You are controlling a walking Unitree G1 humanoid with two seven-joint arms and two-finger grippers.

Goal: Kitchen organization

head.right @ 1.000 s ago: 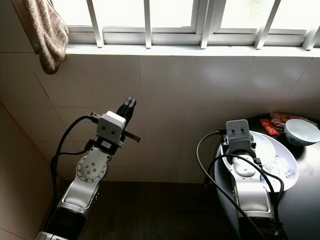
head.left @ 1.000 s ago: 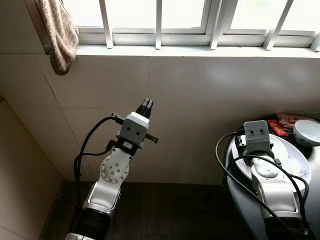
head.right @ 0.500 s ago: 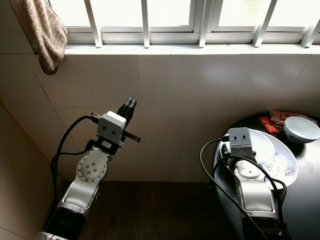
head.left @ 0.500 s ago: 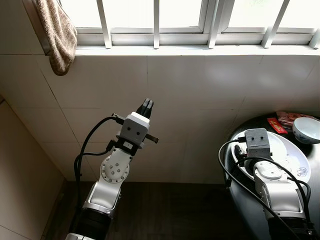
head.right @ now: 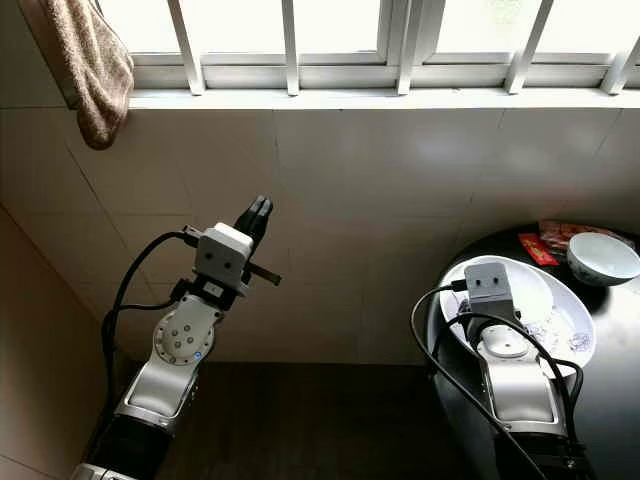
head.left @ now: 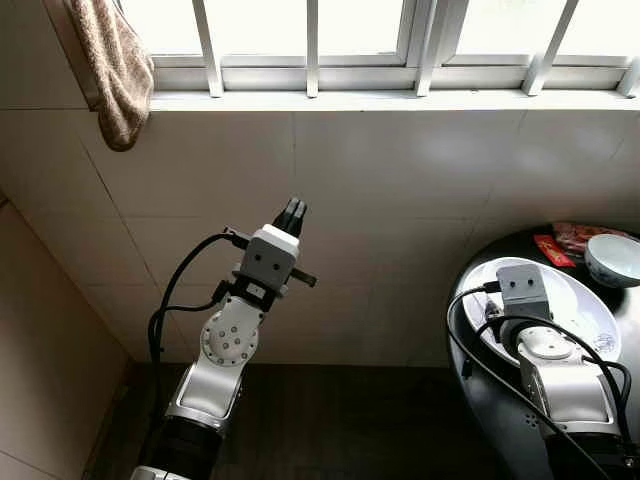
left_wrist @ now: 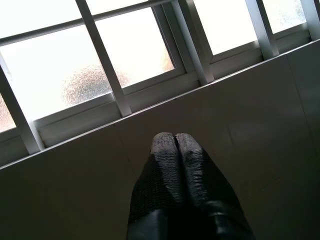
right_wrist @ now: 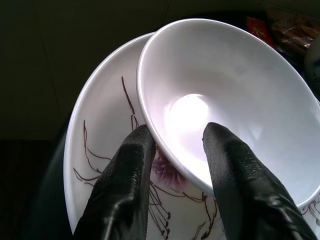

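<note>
- The right gripper (right_wrist: 172, 150) has come down over the last second; it was higher over much the same part of the plate (head.left: 590, 305) before and now sits at the white bowl's rim, at the near-left edge of the dark round table (head.left: 480, 380).
- Its fingers (right_wrist: 131, 165) are spread astride the rim of the white bowl (right_wrist: 235, 95), one outside against the plate, one inside the bowl. They look to bracket the rim; I cannot tell whether they press it yet.
- My read: the arm has lined up to take the bowl by its edge, so the lift is yet to come.
- The right wrist view gives what the head views cannot: the straddled rim and the plate's dark floral pattern. From the head, the wrist housing hides the fingers.
- The head views show instead a second bowl (head.right: 603, 259) and red packets (head.right: 532, 247) at the table's far edge.
- The left gripper (head.left: 292, 213) has stayed raised before the tiled wall (head.left: 400, 200), fingers pressed together and holding nothing.
- Farthest, a towel (head.left: 112, 70) hangs by the window (head.left: 315, 45).
</note>
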